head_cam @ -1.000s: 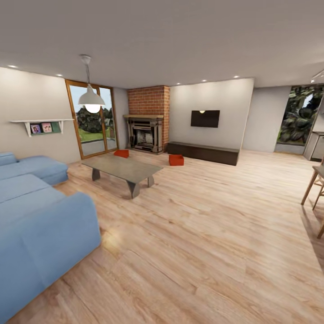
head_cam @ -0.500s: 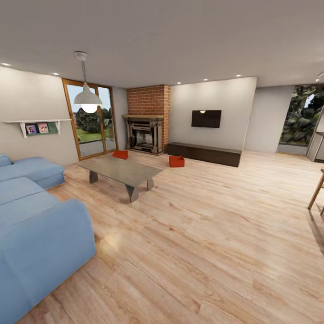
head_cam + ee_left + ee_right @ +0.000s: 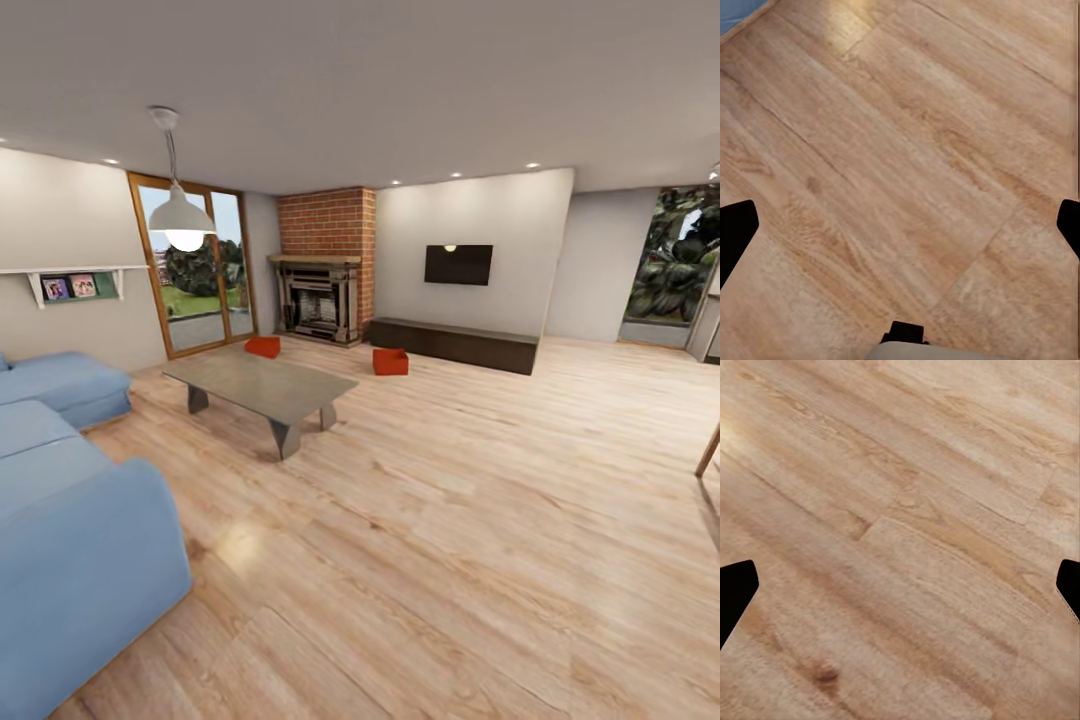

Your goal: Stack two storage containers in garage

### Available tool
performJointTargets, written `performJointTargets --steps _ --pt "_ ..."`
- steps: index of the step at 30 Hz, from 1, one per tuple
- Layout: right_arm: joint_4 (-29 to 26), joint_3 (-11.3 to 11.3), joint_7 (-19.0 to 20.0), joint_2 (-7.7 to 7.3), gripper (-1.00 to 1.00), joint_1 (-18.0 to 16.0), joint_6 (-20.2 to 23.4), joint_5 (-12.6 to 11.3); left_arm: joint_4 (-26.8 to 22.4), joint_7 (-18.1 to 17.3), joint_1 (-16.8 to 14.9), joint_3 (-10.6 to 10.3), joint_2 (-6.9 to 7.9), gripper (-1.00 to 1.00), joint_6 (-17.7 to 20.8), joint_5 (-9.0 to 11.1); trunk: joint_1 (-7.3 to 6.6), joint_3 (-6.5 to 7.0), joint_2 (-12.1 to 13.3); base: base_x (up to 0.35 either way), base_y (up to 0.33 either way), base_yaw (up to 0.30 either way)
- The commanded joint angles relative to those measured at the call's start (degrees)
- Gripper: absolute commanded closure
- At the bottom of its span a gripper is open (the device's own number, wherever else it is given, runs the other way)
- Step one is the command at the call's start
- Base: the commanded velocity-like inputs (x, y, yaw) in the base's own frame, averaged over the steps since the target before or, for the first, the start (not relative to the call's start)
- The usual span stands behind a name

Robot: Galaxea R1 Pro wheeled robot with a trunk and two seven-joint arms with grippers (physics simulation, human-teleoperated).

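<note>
Since the earlier frames the whole head view has shifted: the sofa point(image 3: 70, 510) takes up less of the lower left, the lamp point(image 3: 180, 215) and wall shelf point(image 3: 70, 285) sit further left, and the chair legs at the right edge have nearly slid out. That is the camera moving; the room's things keep their places relative to one another.

Both bins rest on the wood floor point(image 3: 450, 520) of the living room, far across it from the robot. One bin point(image 3: 263, 346) lies beyond the far end of the low grey table point(image 3: 262, 385), near the glass door point(image 3: 195, 265). The other bin point(image 3: 390, 361) sits in front of the left end of the long dark cabinet point(image 3: 450, 343), to the right of the brick fireplace point(image 3: 322, 290). The two are well apart. A TV point(image 3: 457, 264) hangs above the cabinet.

The wrist views give what the head view lacks. The left gripper point(image 3: 900, 221) has its dark fingertips point(image 3: 735, 229) at opposite edges of its picture, spread wide, with only planks between and a sliver of blue sofa in one corner. The right gripper point(image 3: 900, 585) is likewise wide apart and holds nothing, above bare planks.
</note>
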Motion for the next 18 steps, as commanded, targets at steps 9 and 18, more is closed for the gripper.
performJointTargets --steps 9,18 --pt "-0.1 0.1 -0.1 -0.01 -1.0 0.0 0.0 0.1 0.0 0.1 0.0 -0.1 0.0 -1.0 -0.2 0.4 0.04 -0.06 0.0 0.324 -0.157 0.0" --pt "-0.1 0.1 -0.2 -0.01 -1.0 0.0 0.0 0.1 0.0 0.1 0.0 -0.1 0.0 -1.0 -0.2 0.4 0.04 -0.06 0.0 0.316 -0.181 0.0"
